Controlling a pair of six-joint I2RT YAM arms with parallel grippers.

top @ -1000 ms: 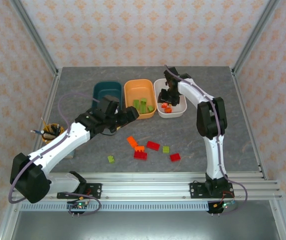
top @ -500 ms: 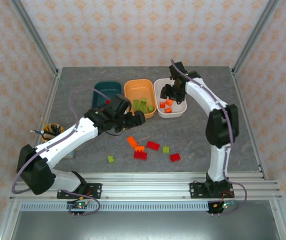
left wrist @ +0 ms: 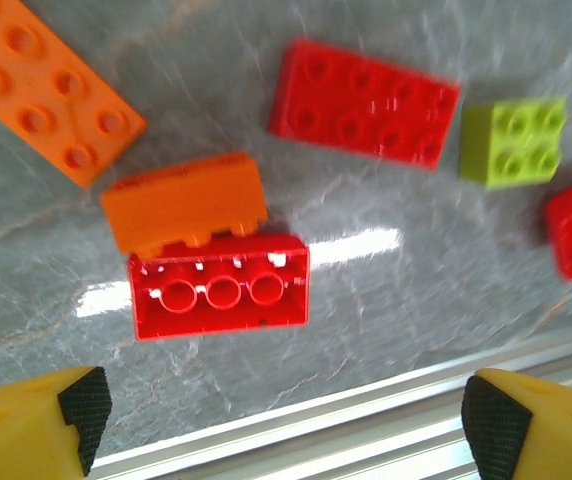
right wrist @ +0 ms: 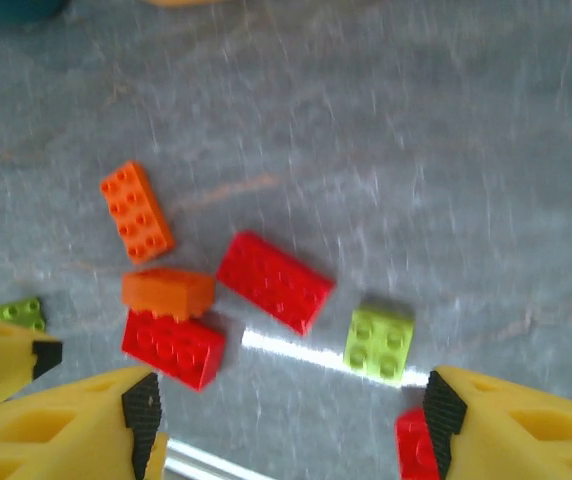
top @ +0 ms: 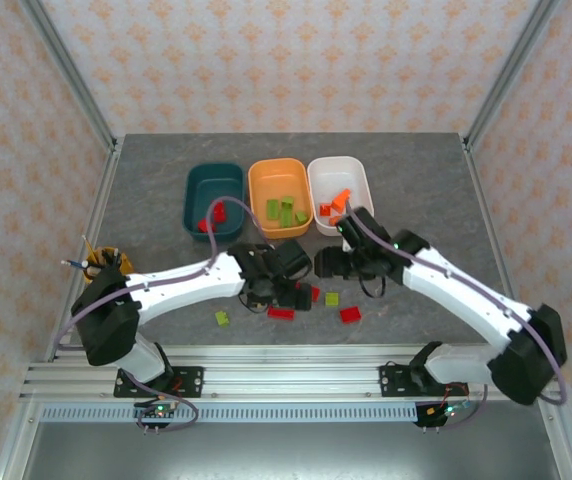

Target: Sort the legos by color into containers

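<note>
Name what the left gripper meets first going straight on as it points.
Probably the red plastic brick with its hollow underside showing, ahead of the open left gripper; depth is unclear, so bare grey table may come first.

Loose legos (top: 351,315) near left arm (top: 186,281) and right arm (top: 456,286), three tubs (top: 278,164) beyond.

The table (left wrist: 416,300) top looks like polished grey stone, veined and glossy enough to throw white glare. The legos (right wrist: 274,282) are smooth, shiny moulded plastic. The left gripper (left wrist: 284,405) has smooth yellow plastic fingers (left wrist: 11,425) with matt black, grainy pads (left wrist: 84,408). Along the table's near edge runs a ribbed, pale metal rail (top: 286,358). The tubs (top: 336,180) look like smooth plastic with a soft sheen.
</note>
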